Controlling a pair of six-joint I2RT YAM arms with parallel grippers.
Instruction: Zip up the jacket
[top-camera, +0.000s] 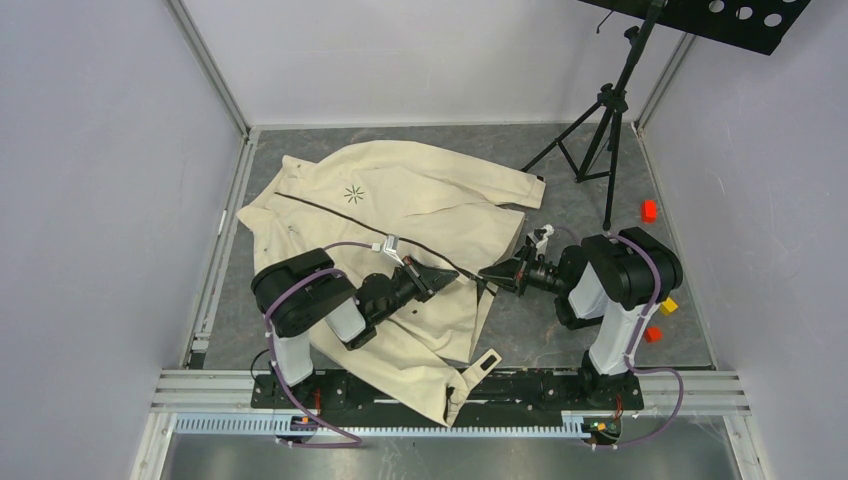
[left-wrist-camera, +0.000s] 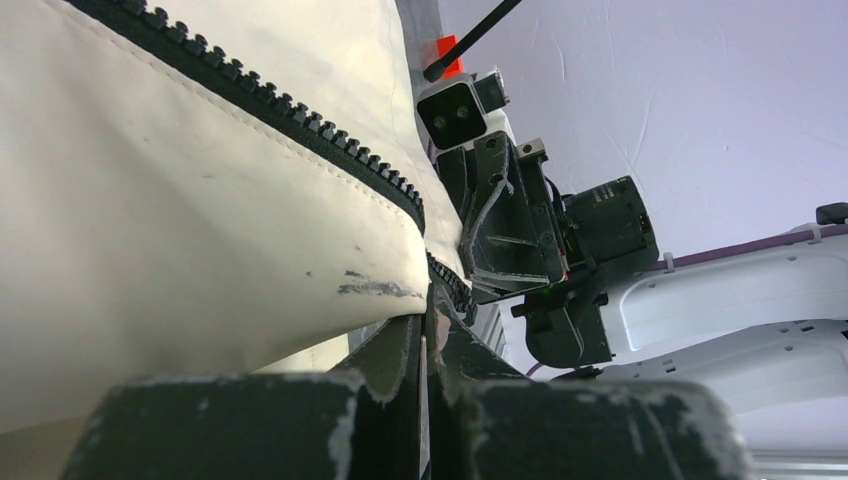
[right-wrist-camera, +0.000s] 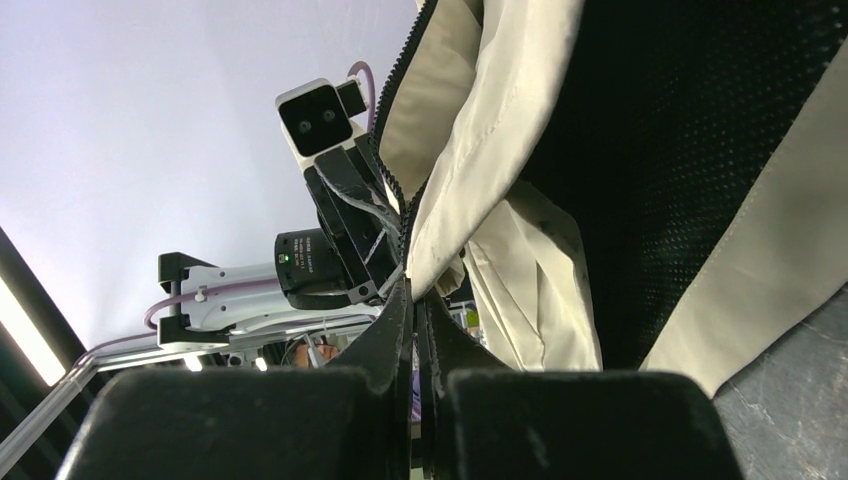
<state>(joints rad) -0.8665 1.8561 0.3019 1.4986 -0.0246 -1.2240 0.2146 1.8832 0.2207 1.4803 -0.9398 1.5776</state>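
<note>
Cream fabric, creased and spread out, is making up the jacket (top-camera: 420, 200), which is lying on the grey table (top-camera: 560, 330) just left of the black tripod (top-camera: 605, 110). Its dark zipper (left-wrist-camera: 300, 117) is running diagonally past a small black starburst logo (top-camera: 353, 194), and black mesh lining (right-wrist-camera: 680, 150) is showing where the front is lifting. The left gripper (left-wrist-camera: 428, 335) is pinching tight on the zipper edge. The right gripper (right-wrist-camera: 412, 300) is clamping the jacket's front edge, on the near side of the tripod.

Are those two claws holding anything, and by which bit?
Both are. The left gripper and right gripper each pinch the jacket at its front edge, right by the zipper teeth.
</note>
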